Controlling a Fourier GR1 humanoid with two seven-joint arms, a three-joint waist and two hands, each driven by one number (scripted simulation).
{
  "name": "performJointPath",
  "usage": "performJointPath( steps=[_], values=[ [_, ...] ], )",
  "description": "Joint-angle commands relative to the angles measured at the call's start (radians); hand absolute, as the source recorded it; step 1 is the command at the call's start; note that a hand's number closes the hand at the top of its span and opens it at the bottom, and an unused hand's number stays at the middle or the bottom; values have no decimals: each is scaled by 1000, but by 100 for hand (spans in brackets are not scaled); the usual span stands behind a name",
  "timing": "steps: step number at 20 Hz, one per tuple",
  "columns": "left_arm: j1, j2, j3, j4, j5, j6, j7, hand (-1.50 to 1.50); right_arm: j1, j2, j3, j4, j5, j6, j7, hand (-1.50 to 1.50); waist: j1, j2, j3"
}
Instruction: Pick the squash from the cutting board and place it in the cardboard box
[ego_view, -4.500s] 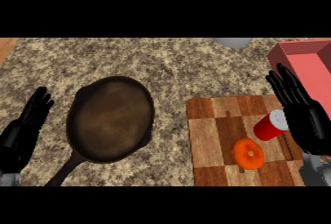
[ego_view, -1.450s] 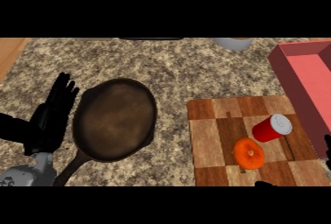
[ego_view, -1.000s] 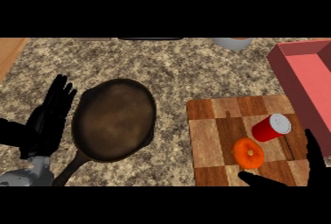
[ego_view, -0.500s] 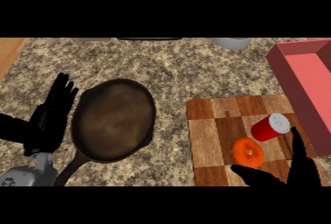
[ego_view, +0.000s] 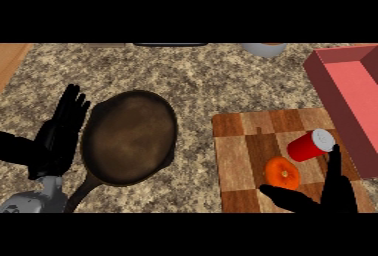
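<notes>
So the speckled worktop (ego_view: 221, 75) is filling pretty much the whole frame. A big dark pan (ego_view: 129, 137) is sitting left of center, with its handle pointing toward the lower left. The wooden board (ego_view: 240, 150) is lying at the lower right, and a pinkish-red box (ego_view: 353, 90) is sitting just past the board's right edge, running off the upper right of the frame.

The left hand (ego_view: 59, 135) is resting at the left edge just beside the pan. It's showing straight fingers pointing up and it's holding nothing.

The right hand (ego_view: 325, 200) is coming in at the lower right over the board. It's spreading wide, with the fingers pointing up and the thumb sticking out to the left, and it's gripping nothing.

A red can (ego_view: 310, 146) is standing on the board's right side, near the box.

The orange squash (ego_view: 282, 172) is sitting on the board just below-left of the can, in the gap above the thumb and left of the fingers. I can't tell if anything is touching it.

A grey bowl (ego_view: 263, 48) is peeking in at the top edge.
</notes>
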Motion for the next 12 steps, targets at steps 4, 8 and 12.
performJointPath(
  steps=[4, 8, 12],
  values=[
    [21, -4, 40, 4, 11, -47, 8, 0, -31, 53, -33, 15, 8, 74, 90, -150, 1, 1, 2],
    [53, -25, 15, -30, -9, -57, 0, 0, -21, 71, -39, 61, 14, 81, 55, -150, 3, 1, 2],
    [1, -27, 20, -60, -47, -11, 77, 0, -38, 109, -46, 77, 36, 85, 51, -150, 2, 1, 2]
  ],
)
